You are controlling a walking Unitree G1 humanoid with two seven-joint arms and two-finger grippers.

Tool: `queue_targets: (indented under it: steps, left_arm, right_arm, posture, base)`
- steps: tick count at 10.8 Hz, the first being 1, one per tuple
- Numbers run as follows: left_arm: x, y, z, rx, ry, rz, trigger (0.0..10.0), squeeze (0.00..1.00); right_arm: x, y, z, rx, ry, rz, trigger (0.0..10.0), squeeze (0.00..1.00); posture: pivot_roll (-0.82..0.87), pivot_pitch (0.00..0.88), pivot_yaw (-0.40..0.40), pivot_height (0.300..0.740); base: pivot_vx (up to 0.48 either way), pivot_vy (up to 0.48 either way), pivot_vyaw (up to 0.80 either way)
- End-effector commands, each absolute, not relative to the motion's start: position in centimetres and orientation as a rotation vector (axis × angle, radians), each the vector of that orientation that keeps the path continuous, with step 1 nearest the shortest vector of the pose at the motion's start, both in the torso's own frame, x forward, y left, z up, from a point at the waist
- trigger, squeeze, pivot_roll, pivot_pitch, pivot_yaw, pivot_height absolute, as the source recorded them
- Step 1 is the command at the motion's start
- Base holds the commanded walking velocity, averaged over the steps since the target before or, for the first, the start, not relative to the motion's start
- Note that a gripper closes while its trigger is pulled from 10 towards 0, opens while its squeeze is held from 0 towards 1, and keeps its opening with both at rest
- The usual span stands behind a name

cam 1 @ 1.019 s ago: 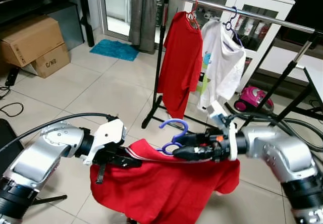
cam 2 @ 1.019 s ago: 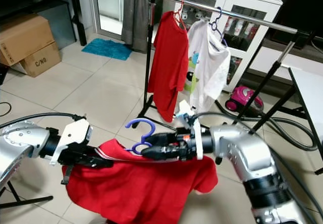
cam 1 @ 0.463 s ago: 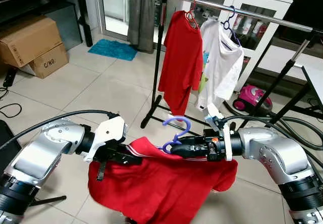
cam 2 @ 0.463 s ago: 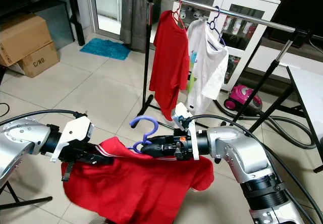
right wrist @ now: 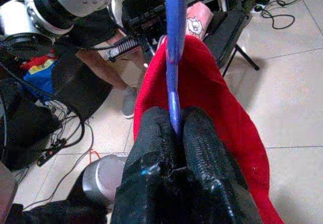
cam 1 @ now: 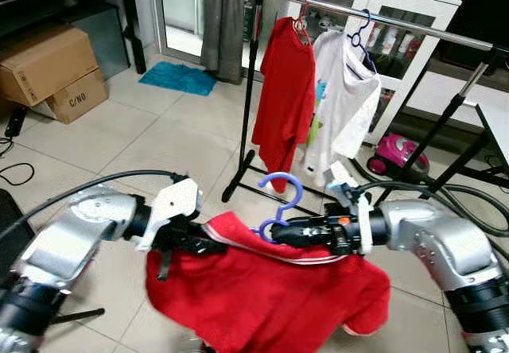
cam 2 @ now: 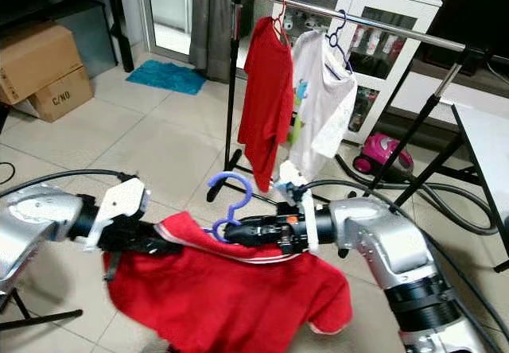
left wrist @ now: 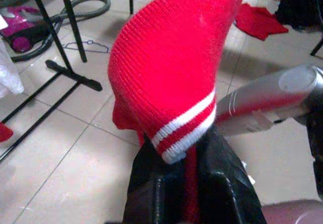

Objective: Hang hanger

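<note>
A red shirt (cam 1: 270, 305) with a white-striped collar hangs on a blue hanger (cam 1: 277, 203) between my two arms, low over the tiled floor. My right gripper (cam 1: 280, 232) is shut on the hanger just below its hook, seen close in the right wrist view (right wrist: 174, 118) with the blue hanger (right wrist: 174, 32) rising from the fingers. My left gripper (cam 1: 203, 244) is shut on the shirt's collar edge; the left wrist view shows the red shirt (left wrist: 171, 67) pinched there. Ahead stands the clothes rack, its rail (cam 1: 374, 19) well above the hanger.
On the rail hang a red shirt (cam 1: 282, 98) and a white shirt (cam 1: 348, 98). The rack's black legs (cam 1: 238, 182), a pink vacuum (cam 1: 398, 154) and its hose lie on the floor. Cardboard boxes (cam 1: 48, 67) and a blue mat (cam 1: 179, 77) are at the left.
My left gripper has shifted slightly right with the collar and shows blur. The shirt's lower edge has swung out to the right. The right gripper still holds the hanger at about the same height.
</note>
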State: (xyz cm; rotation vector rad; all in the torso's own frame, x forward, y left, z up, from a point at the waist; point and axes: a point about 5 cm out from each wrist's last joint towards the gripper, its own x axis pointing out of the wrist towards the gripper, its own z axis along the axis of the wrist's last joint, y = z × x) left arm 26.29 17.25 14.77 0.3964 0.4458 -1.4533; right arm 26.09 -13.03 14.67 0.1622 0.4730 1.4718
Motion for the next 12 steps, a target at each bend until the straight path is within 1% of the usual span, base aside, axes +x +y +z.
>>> queue_targets:
  steps: [1, 2, 3, 4, 5, 7, 9, 10, 11, 12]
  left_arm:
    - [27.2, 17.0, 16.9, 0.401, 0.32, -1.43, 10.0, 0.01]
    - [27.3, 17.2, 17.1, 0.378, 0.306, -1.424, 10.0, 1.0]
    - [27.9, 17.6, 17.8, 0.374, 0.24, -1.386, 10.0, 1.0]
    - [28.0, 17.6, 18.5, 0.335, 0.197, -1.387, 10.0, 0.55]
    - [28.0, 17.5, 19.5, 0.284, 0.156, -1.405, 10.0, 0.0]
    - [27.8, 17.6, 20.0, 0.312, 0.146, -1.453, 10.0, 0.0]
    - [27.4, 17.8, 19.2, 0.347, 0.211, -1.493, 10.0, 0.0]
    - [27.2, 17.9, 19.1, 0.309, 0.25, -1.521, 10.0, 0.06]
    - [26.7, 17.9, 19.2, 0.251, 0.298, -1.572, 10.0, 1.0]
    - [26.8, 17.8, 19.6, 0.224, 0.261, -1.558, 10.0, 1.0]
  right_arm:
    - [25.8, -13.1, 15.3, 0.175, 0.439, 1.499, 0.0, 0.0]
    - [25.7, -13.4, 15.5, 0.177, 0.43, 1.503, 0.0, 0.0]
    - [25.7, -14.5, 15.7, 0.18, 0.418, 1.491, 0.0, 0.0]
    - [25.8, -14.9, 15.7, 0.176, 0.418, 1.473, 0.0, 0.0]
    - [26.1, -15.8, 15.6, 0.166, 0.422, 1.433, 0.0, 0.0]
    - [26.4, -17.0, 15.5, 0.143, 0.425, 1.372, 0.0, 0.0]
    - [26.5, -17.9, 15.7, 0.127, 0.422, 1.348, 0.0, 0.0]
    - [26.5, -18.0, 15.9, 0.123, 0.418, 1.353, 0.0, 0.0]
    - [26.3, -18.2, 16.0, 0.1, 0.431, 1.378, 0.0, 0.0]
    - [26.4, -18.3, 15.7, 0.101, 0.441, 1.361, 0.0, 0.0]
  posture:
    - [0.1, 0.0, -0.083, 0.74]
    - [0.1, 0.0, -0.082, 0.74]
    - [0.1, 0.0, -0.079, 0.74]
    - [0.1, 0.0, -0.079, 0.74]
    - [0.1, 0.0, -0.075, 0.74]
    - [0.1, 0.0, -0.062, 0.74]
    - [0.1, 0.0, -0.054, 0.74]
    - [0.1, 0.0, -0.054, 0.74]
    - [0.09, 0.0, -0.051, 0.74]
    - [0.09, 0.0, -0.054, 0.74]
  base:
    - [0.0, 0.0, 0.0]
    - [0.0, 0.0, 0.0]
    - [0.0, 0.0, 0.0]
    - [0.0, 0.0, 0.0]
    - [0.0, 0.0, 0.0]
    - [0.0, 0.0, 0.0]
    - [0.0, 0.0, 0.0]
    - [0.0, 0.0, 0.0]
    - [0.0, 0.0, 0.0]
    - [0.0, 0.0, 0.0]
